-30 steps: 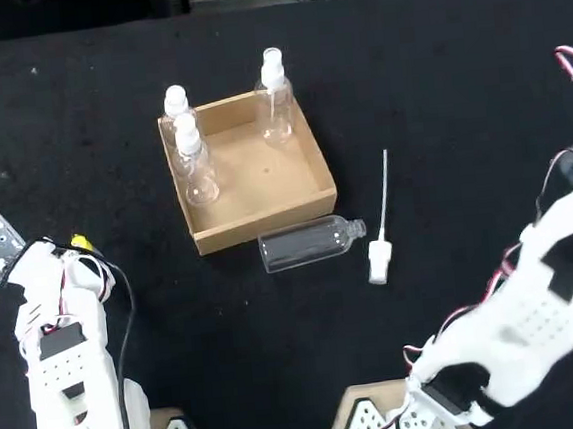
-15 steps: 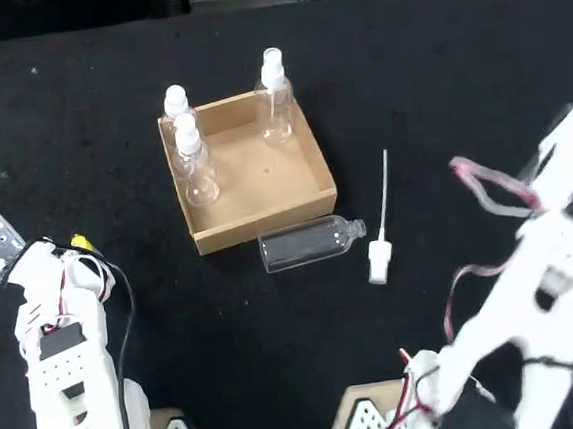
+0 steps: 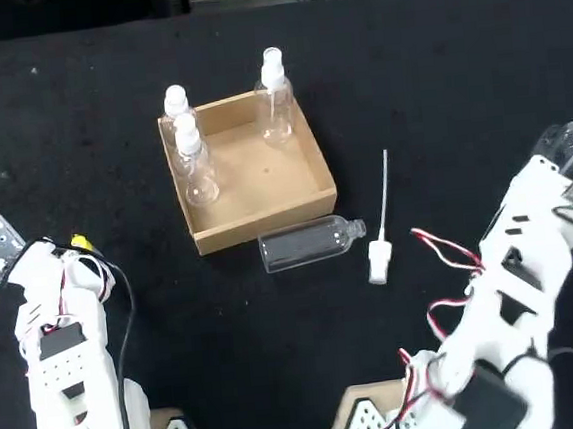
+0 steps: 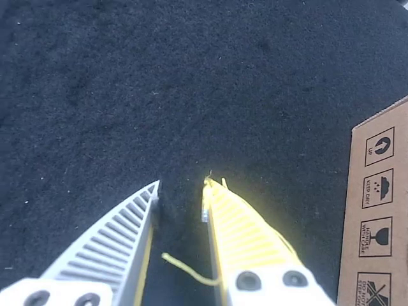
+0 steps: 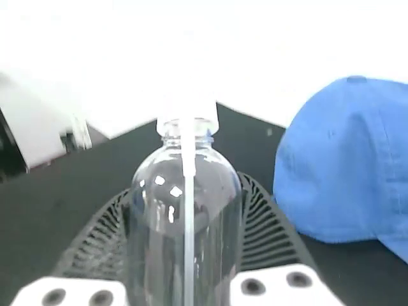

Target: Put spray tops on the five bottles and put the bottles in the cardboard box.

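R gripper (image 5: pixel 185 191), well right of the cardboard box (image 3: pixel 267 222), is clamped on a clear bottle (image 5: pixel 182 229). L gripper (image 4: pixel 182 191) sits front-left of box, fingers slightly parted, holding nothing. Three capped bottles (image 3: pixel 274 95) stand in box; uncapped bottle (image 3: pixel 309 243) lies just by its front wall, loose spray top (image 3: pixel 380 257) off its front-right corner.

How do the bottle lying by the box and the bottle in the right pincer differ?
The lying bottle rests free by the cardboard box; the held bottle is in the right pincer. The lying bottle's neck is bare; the held bottle has a tube inside. Both are clear.
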`<move>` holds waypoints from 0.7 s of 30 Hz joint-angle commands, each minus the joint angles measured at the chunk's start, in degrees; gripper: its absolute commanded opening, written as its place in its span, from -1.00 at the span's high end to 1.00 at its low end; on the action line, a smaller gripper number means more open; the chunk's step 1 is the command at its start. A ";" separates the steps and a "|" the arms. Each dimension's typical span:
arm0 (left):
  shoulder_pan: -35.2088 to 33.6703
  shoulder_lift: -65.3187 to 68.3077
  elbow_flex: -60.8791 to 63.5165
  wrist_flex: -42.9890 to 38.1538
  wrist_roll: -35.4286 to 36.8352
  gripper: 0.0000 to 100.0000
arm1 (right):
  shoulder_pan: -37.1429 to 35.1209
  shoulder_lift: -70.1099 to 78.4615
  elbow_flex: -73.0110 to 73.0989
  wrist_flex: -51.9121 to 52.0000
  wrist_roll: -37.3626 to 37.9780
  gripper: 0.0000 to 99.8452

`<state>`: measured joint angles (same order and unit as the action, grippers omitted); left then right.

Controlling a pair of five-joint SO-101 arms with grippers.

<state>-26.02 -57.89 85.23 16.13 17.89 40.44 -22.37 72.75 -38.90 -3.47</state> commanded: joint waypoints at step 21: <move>-0.75 -0.88 -0.40 -1.41 -0.18 0.81 | 6.95 72.04 -36.00 -61.19 0.09 0.98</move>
<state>-26.02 -57.89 85.23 16.13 17.89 45.36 46.29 44.97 -98.15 -3.47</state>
